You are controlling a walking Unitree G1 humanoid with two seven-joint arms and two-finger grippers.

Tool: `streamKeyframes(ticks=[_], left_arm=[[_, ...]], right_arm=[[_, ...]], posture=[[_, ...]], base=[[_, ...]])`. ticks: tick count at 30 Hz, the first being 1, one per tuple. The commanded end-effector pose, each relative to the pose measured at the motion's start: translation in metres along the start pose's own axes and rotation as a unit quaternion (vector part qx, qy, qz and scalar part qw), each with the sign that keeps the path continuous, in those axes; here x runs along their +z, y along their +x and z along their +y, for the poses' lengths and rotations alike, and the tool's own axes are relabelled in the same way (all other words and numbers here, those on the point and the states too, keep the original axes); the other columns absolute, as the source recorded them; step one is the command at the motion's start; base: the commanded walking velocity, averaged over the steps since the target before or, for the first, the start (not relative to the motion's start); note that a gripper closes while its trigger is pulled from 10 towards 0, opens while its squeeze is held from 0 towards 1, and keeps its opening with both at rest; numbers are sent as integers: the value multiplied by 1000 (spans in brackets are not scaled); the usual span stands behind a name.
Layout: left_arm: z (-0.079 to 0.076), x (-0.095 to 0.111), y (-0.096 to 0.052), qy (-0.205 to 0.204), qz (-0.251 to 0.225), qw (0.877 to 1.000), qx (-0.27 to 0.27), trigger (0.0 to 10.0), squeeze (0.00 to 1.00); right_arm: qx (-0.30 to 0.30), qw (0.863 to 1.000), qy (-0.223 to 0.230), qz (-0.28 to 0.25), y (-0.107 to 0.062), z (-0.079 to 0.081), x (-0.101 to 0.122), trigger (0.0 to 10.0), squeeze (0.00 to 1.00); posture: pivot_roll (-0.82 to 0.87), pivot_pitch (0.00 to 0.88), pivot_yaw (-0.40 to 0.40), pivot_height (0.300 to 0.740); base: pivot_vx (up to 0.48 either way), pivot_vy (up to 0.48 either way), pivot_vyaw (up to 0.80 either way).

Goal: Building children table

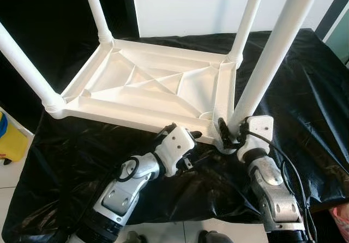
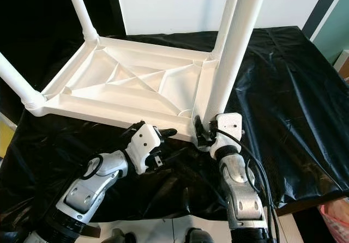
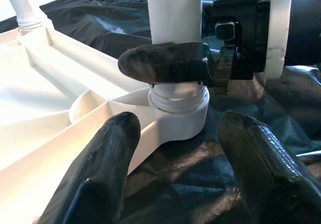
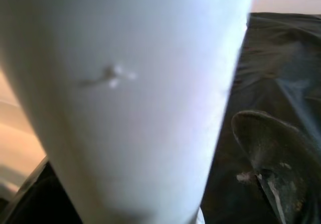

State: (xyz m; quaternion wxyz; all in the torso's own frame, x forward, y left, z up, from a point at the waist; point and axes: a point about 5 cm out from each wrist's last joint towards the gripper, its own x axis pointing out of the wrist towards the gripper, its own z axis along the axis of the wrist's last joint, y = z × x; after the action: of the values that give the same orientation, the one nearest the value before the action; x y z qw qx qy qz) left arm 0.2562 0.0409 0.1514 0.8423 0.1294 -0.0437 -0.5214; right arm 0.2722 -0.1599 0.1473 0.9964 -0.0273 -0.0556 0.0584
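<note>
The white plastic tabletop [image 1: 147, 93] lay upside down on a surface covered with a black sheet [image 1: 305, 90], its ribbed underside facing up. Four white legs stood up from its corners, and the near leg [image 1: 267, 63] at the corner closest to the robot was the one in work. The right gripper [image 1: 232, 133] was open around this leg just above its socket [image 3: 178, 118], with one black finger [image 3: 165, 63] lying across the tube. The left gripper [image 1: 188, 137] waited just beside the same corner, against the tabletop's near edge, with its two fingers spread wide and nothing between them.

The table looked like hollow moulded plastic, so I judge it light and stiff, but smooth and rather slippery under rubber fingers. The leg is long, so a hold low near the socket seems best for turning or pressing it; a high hold would lever the light tabletop off the sheet. The tabletop's rim is probably the place to steady it.

The upper ends of all four legs were cut off by the picture edge. A ribbed collar showed at the socket, but how deep the leg sat could not be seen. The right wrist view was mostly a blurred white tube.
</note>
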Motion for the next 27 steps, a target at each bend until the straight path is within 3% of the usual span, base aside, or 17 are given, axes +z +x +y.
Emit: streamKeyframes(ticks=[1, 2, 5, 6, 10, 13, 20, 21, 22, 23, 24, 25, 27], left_arm=[[-4, 0, -1, 0, 2, 1000, -16, 10000, 0], [-4, -1, -2, -1, 3, 1000, -17, 10000, 0], [-5, -1, -2, 0, 4, 1000, -19, 10000, 0], [-6, -1, -2, 0, 4, 1000, -23, 10000, 0], [-7, -1, -2, 1, 4, 1000, -25, 10000, 0], [-7, 0, 0, 1, 2, 1000, -28, 10000, 0], [-8, 1, 0, -3, 2, 999, -33, 10000, 0], [-8, 1, -2, -4, 2, 999, -36, 10000, 0], [-8, 1, -2, -4, 2, 999, -36, 10000, 0], [-9, 0, -4, -5, 4, 999, -37, 10000, 0], [-9, 0, -4, -5, 4, 999, -37, 10000, 0], [-7, -1, -8, -6, 9, 999, -37, 10000, 0], [-6, -1, -10, -7, 12, 999, -36, 10000, 0]], right_arm=[[8, 1000, 6, 1, -1, -1, 0, 10000, 522], [23, 1000, 6, 0, -1, -3, 0, 10000, 0], [48, 999, 6, 0, -1, -5, 1, 10000, 0], [87, 996, -2, -4, 0, -5, 3, 10000, 0], [113, 994, -9, -6, 1, -5, 3, 10000, 0], [191, 981, -20, -4, 7, -2, 5, 10000, 0], [251, 967, -33, 4, 12, 1, 5, 10000, 0], [269, 962, -40, 10, 15, 1, 3, 8588, 0], [269, 962, -40, 10, 15, 1, 3, 8588, 0], [282, 958, -46, 14, 17, 1, 1, 2510, 0], [282, 958, -46, 14, 17, 1, 1, 2510, 0], [289, 956, -50, 22, 18, 0, -1, 39, 0], [294, 954, -52, 26, 18, -2, -3, 39, 0]], posture=[[-139, 124, 19, 740], [-139, 124, 19, 740], [-140, 121, 19, 740], [-143, 117, 22, 740], [-144, 116, 23, 740], [-144, 112, 23, 740], [-133, 114, 22, 740], [-130, 116, 21, 740], [-130, 116, 21, 740], [-122, 119, 19, 740], [-122, 119, 19, 740], [-114, 120, 16, 740], [-114, 120, 16, 740]], base=[[0, 0, 0], [0, 0, 0], [0, 0, 0], [0, 0, 0], [0, 0, 0], [0, 0, 0], [0, 0, 0], [0, 0, 0], [0, 0, 0], [0, 0, 0], [0, 0, 0], [0, 0, 0], [0, 0, 0]])
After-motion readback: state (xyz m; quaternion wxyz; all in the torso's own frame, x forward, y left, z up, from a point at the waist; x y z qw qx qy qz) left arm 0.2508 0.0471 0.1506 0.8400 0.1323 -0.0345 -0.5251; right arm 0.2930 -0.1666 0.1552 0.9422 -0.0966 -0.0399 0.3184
